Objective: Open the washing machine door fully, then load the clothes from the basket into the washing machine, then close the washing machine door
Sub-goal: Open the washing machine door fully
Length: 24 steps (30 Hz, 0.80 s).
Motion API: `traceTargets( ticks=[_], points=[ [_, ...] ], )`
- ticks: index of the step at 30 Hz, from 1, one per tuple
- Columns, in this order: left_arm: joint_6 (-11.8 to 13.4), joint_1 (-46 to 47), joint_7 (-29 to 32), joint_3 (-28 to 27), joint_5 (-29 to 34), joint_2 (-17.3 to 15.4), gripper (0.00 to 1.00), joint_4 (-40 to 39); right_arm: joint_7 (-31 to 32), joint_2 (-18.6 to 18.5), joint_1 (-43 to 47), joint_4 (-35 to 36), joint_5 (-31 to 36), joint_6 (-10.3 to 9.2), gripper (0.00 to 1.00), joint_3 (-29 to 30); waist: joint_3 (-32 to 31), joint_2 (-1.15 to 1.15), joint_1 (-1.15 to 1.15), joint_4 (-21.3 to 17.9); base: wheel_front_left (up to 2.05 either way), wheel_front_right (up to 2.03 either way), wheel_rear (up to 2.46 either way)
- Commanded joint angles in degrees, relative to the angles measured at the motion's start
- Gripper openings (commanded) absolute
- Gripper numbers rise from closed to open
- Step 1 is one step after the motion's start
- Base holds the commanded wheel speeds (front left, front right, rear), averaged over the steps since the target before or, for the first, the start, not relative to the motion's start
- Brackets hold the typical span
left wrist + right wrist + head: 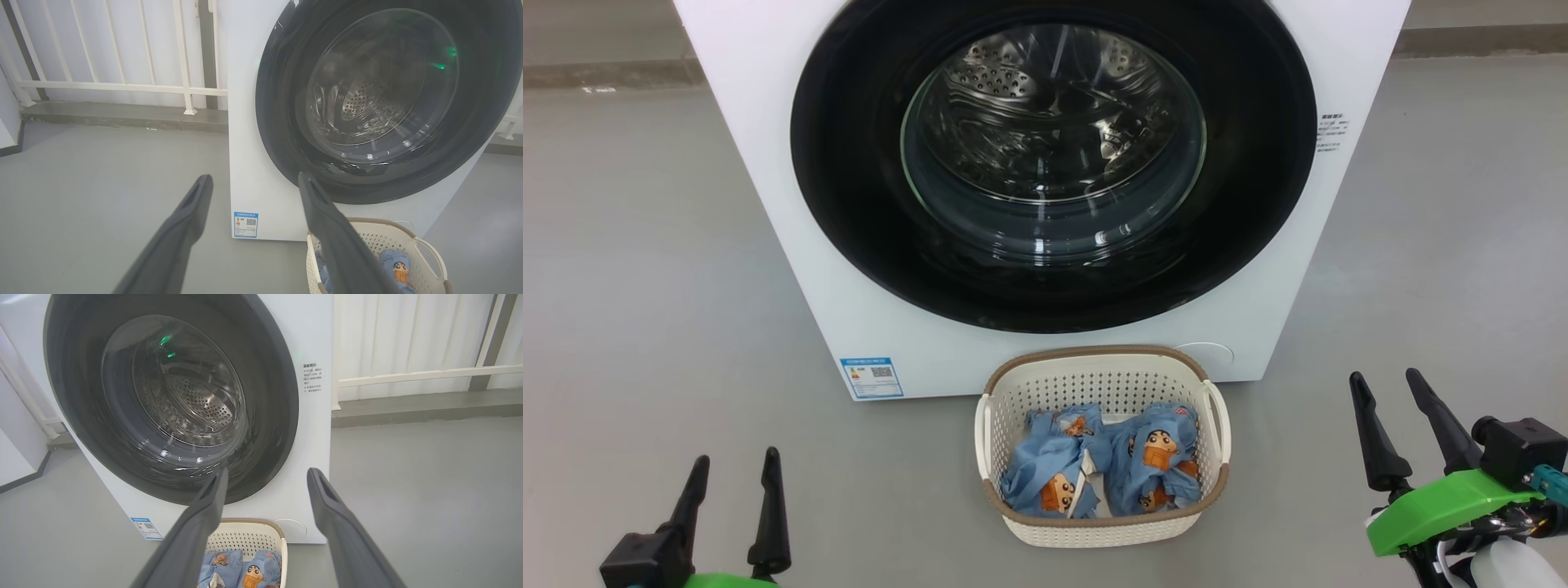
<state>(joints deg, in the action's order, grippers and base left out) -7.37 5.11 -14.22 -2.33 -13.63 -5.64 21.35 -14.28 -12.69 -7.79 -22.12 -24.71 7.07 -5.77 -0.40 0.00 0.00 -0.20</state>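
Observation:
The white washing machine (768, 155) stands ahead, its round black door (849, 204) shut flat against the front, with the steel drum showing through the glass porthole. The cream basket (1100, 531) sits on the floor right in front of it and holds two bundles of light-blue printed clothes (1152, 457). My left gripper (734, 465) is open at the lower left, well clear of the basket. At the lower right my right gripper (1385, 385) is open too, with nothing between its fingers. The door (282, 122), the basket (429, 253), the door (278, 416) and the clothes (249, 571) also appear in the wrist views.
Grey floor (629, 269) stretches on both sides of the machine. A white railing (122, 86) on a low concrete kerb runs behind it on the left, and another railing (429, 374) on the right. A blue energy sticker (872, 377) marks the machine's lower left corner.

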Motion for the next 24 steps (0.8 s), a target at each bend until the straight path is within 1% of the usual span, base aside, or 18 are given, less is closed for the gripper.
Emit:
traceTargets(
  ticks=[1, 7, 24],
  points=[
    [-0.1, 2.5, -0.8, -2.0, 1.0, -0.9, 1.00, -1.1, -0.7, -1.3, -1.6, 1.6, 0.0, 0.42, 1.00, -1.4, 0.0, 0.00, 0.00, 0.0, 0.69, 0.69, -1.38],
    [-0.1, 2.4, -0.8, -2.2, 1.5, -0.7, 1.00, -1.1, -0.7, -1.3, -1.6, 1.6, 0.1, 0.42, 1.00, -1.3, 0.1, 0.00, 0.00, -0.1, 0.96, 0.96, -1.93],
    [-0.1, 2.8, -0.8, -2.4, 1.2, -0.5, 1.00, -1.0, -0.7, -1.4, -1.6, 1.7, 0.0, 0.42, 1.00, -1.5, 0.5, 0.00, 0.00, -0.2, 1.23, 1.23, -2.46]
  ],
)
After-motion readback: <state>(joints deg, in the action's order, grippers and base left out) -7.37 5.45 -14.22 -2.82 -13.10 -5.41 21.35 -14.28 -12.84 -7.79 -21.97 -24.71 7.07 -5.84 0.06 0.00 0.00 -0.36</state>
